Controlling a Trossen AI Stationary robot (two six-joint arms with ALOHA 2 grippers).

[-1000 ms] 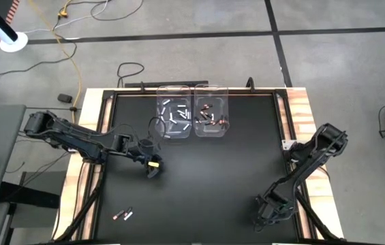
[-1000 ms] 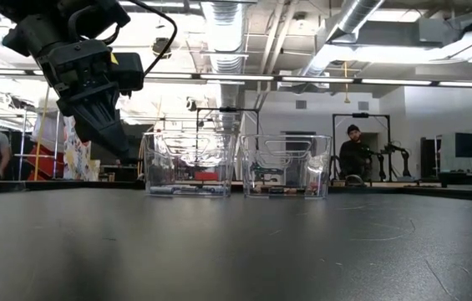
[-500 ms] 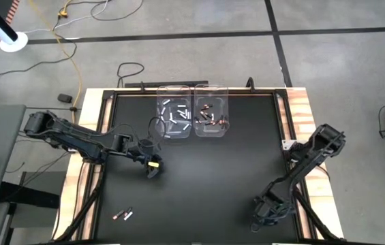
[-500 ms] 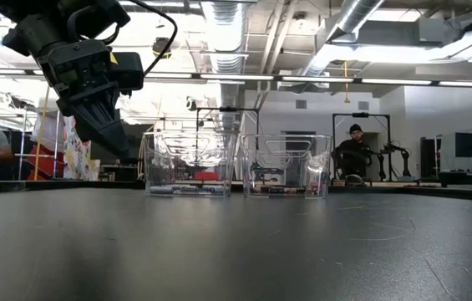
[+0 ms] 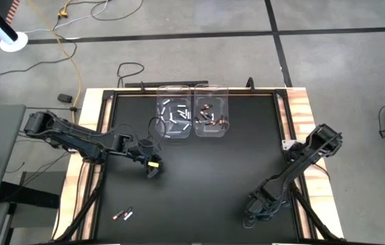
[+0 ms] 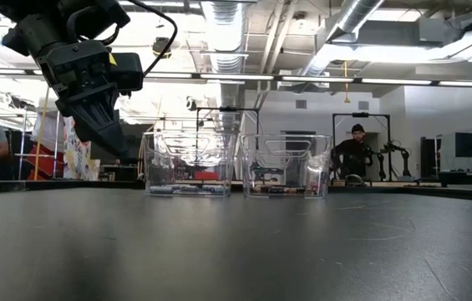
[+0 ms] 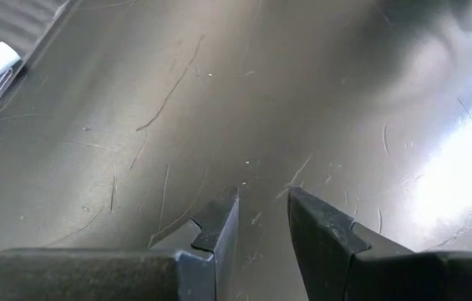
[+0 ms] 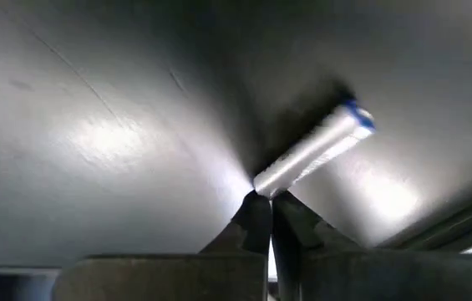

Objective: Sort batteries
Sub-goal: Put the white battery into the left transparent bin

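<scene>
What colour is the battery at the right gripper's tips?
Silver-white with a blue end; the battery shows best in the right wrist view, at the right gripper.

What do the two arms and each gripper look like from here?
Both arms are dark, jointed links with black cables looped alongside. The left gripper carries a small yellow marking near its wrist and ends in two dark, wedge-shaped fingers. The right gripper has similar dark, tapered fingers.

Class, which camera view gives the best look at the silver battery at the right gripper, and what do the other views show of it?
The right wrist view: the silver battery is near the middle of the frame, one end at the tips of the shut right gripper. In the high view the right gripper hides it. The low and left wrist views miss it.
</scene>
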